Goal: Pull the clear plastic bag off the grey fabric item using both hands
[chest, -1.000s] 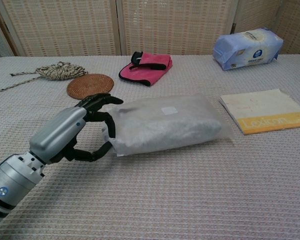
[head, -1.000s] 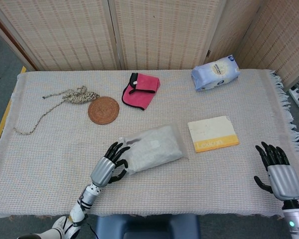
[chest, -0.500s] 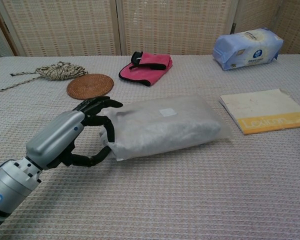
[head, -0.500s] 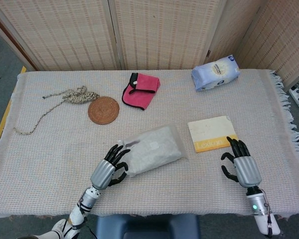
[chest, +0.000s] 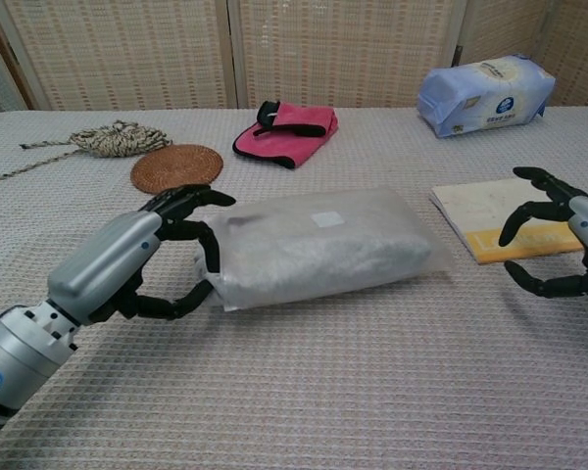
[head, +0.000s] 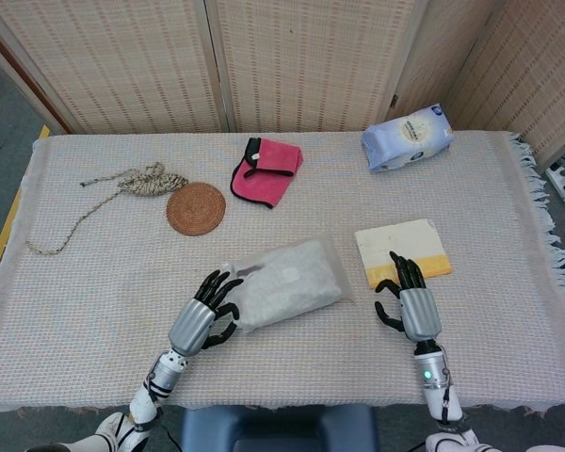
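Woven screens close off the back, and a pale knitted cloth [head: 94, 311] covers the whole table. At lower centre-left of the head view, the left hand [head: 203, 314] has its dark fingers [chest: 181, 204] curved round the left end of the clear plastic bag [head: 292, 281]: in the chest view the upper fingers lie over the bag's top edge and the thumb comes up beneath, so it appears to be gripping that end, though how firmly cannot be told. Inside the bag, the grey fabric item [chest: 318, 257] shows as a pale, textured mass filling nearly all of it. The right hand [head: 410, 297] is at lower centre-right, fingers spread and curled like a claw, holding nothing; its fingertips [head: 398, 261] reach over the near edge of the yellow-banded book [head: 395, 244], and whether they touch it I cannot tell. Its long axis runs left to right across the frame, tilting slightly upward to the right, and its free right end lies just left of the right hand with a strip of bare cloth between. So the left hand is already at the bag, and the right hand must travel leftward along that axis to take the other end. Farther out, toward the top of the frame, lie a round woven coaster [head: 195, 208], a coil of rope [head: 143, 181], a pink cloth [head: 266, 170] and a blue wipes pack [head: 407, 136].
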Tool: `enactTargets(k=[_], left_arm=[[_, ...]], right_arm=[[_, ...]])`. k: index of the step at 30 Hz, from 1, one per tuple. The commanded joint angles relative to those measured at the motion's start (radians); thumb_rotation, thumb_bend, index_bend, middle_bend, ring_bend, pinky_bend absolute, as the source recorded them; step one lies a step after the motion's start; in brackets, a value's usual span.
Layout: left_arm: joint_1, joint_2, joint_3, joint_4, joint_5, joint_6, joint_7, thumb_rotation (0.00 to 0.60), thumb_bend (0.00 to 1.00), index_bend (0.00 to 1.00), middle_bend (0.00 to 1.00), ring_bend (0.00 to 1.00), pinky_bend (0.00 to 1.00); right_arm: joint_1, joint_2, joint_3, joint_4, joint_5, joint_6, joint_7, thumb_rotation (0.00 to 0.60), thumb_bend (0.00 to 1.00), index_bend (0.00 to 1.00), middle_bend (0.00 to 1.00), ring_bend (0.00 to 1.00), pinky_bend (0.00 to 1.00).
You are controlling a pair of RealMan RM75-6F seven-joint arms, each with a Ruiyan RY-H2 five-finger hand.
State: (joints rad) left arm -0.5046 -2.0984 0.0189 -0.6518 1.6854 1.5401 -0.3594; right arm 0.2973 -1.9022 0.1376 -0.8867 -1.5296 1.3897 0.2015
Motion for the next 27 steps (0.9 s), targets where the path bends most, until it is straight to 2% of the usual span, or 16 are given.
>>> enactTargets(k=[1,14,27], left_arm=[[-0.002,0.005,-0.006,-0.006,-0.004,0.0,0.003,0.6,0.58,0.82,0.18,0.0,0.0],[-0.009,0.022,-0.019,-0.024,-0.014,-0.01,0.005,0.6,0.58,0.82,0.18,0.0,0.0],[-0.013,0.027,-0.024,-0.036,-0.016,-0.012,0.014,0.6,0.58,0.82,0.18,0.0,0.0]], right_arm=[[0.022,-0.043,0.004,0.042,0.008,-0.011,0.018,0.6,0.34,0.45,0.01,0.0,0.0],[0.025,-0.082,-0.016,0.048,0.012,-0.005,0.104,0.6,0.25,0.38,0.0,0.0,0.0],[0.06,-0.165,-0.001,0.118,0.02,-0.005,0.118,0.6,0.25,0.37,0.0,0.0,0.0]])
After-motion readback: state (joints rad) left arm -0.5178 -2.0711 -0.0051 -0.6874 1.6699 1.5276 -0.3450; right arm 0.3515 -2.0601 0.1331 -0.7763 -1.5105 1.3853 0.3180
